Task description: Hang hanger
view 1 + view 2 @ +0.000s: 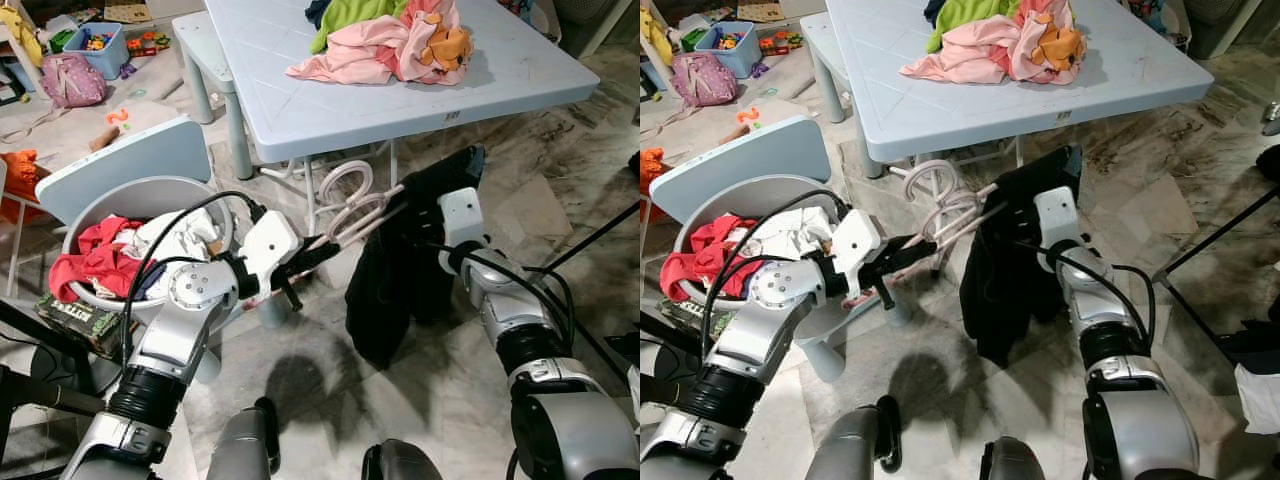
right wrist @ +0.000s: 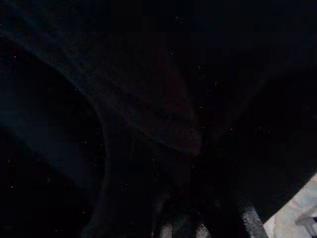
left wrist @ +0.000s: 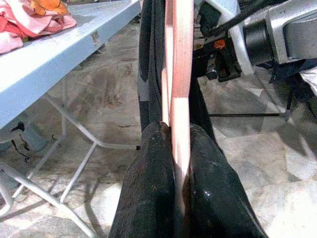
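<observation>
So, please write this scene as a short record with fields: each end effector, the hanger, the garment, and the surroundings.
left end effector: shut on the pink hanger, fingers pinching its bar
right end effector: buried in the black garment; finger state cannot be seen
pink hanger: held in the air, hook toward the table
black garment: hanging from the right end effector
table: pale blue, clothes piled on it
basket: holds laundry

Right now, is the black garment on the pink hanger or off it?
Off it: the black garment hangs from the right tool, not from the pink plastic hanger, which the left tool clamps. The right tool is buried in the cloth.
</observation>
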Controlling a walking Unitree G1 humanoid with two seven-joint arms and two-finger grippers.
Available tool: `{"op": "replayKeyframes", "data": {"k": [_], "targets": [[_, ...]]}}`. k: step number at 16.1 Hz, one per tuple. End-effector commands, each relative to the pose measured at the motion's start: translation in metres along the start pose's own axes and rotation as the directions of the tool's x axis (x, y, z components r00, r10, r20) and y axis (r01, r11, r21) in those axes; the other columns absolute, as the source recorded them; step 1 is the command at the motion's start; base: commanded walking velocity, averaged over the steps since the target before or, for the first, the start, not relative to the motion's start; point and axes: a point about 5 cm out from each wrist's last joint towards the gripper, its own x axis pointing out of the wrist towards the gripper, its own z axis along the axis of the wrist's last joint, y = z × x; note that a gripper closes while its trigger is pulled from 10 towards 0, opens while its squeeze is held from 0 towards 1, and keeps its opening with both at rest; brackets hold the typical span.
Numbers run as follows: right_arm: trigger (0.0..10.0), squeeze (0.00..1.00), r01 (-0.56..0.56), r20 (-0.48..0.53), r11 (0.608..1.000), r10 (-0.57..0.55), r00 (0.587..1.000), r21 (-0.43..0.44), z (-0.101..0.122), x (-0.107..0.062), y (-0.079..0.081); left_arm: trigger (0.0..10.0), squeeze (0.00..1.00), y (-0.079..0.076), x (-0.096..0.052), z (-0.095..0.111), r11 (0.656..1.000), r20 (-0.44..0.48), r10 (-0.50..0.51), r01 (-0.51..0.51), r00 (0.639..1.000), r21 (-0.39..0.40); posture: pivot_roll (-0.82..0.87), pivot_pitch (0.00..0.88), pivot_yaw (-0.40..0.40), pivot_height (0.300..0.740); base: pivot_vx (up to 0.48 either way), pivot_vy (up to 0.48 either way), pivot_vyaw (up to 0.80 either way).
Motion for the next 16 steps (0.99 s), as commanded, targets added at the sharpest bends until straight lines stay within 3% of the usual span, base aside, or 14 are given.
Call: {"op": "replayKeyframes", "data": {"k": [1, 5, 7, 11, 16], "targets": [[0.0, 0.0, 0.043, 0.022, 0.999, -0.043, 0.999, 0.013, 0.004, -0.001, -0.009, 0.0, 0.0, 0.003, 0.002, 0.009, 0.999, 0.042, 0.002, -0.004, 0.999, 0.04, -0.07, 0.083, -0.041, 0.74, 0.0, 0.0, 0.0], [0.0, 0.0, 0.176, 0.085, 0.983, -0.18, 0.98, 0.056, 0.02, -0.002, -0.031, 0.0, 0.0, 0.003, 0.001, 0.002, 0.998, 0.012, 0.019, -0.02, 1.0, 0.057, -0.07, 0.079, -0.057, 0.74, 0.0, 0.0, 0.0], [0.0, 0.0, 0.192, 0.115, 0.979, -0.198, 0.973, 0.065, 0.026, -0.003, -0.034, 0.0, 0.0, 0.004, 0.0, 0.0, 0.998, 0.007, 0.03, -0.031, 1.0, 0.058, -0.07, 0.078, -0.06, 0.74, 0.0, 0.0, 0.0], [0.0, 0.0, 0.133, 0.233, 0.981, -0.163, 0.959, 0.139, 0.041, -0.005, -0.028, 0.0, 0.0, 0.005, -0.001, -0.006, 0.997, -0.012, 0.05, -0.049, 0.999, 0.066, -0.07, 0.078, -0.062, 0.74, 0.0, 0.0, 0.0], [0.0, 0.0, 0.092, 0.3, 0.98, -0.142, 0.943, 0.176, 0.05, -0.007, -0.027, 0.0, 0.0, 0.006, -0.001, -0.011, 0.995, -0.022, 0.069, -0.068, 0.997, 0.076, -0.07, 0.078, -0.062, 0.74, 0.0, 0.0, 0.0]]}}
